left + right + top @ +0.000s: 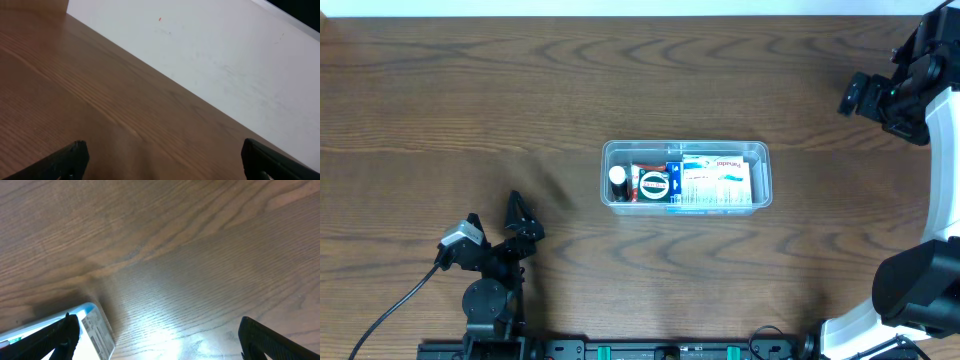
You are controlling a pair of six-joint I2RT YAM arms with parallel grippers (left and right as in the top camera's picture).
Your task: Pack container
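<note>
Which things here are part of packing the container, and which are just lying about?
Part of the job: container, with the packets and small bottle inside it.
Just there: wooden table, black cable.

The container (686, 146) is seen at the centre of the frame on the wooden table (520, 90), long side running left to right. Inside it, 1 white-capped bottle (618, 181) is set at the left end, with a round black-and-white item (653, 184) beside it. White printed packets (720, 180) are packed into the right part. The left gripper (493, 206) is placed at the lower left with its 2 fingers spread. The right gripper (860, 95) is held at the upper right, well apart from the container.
</note>
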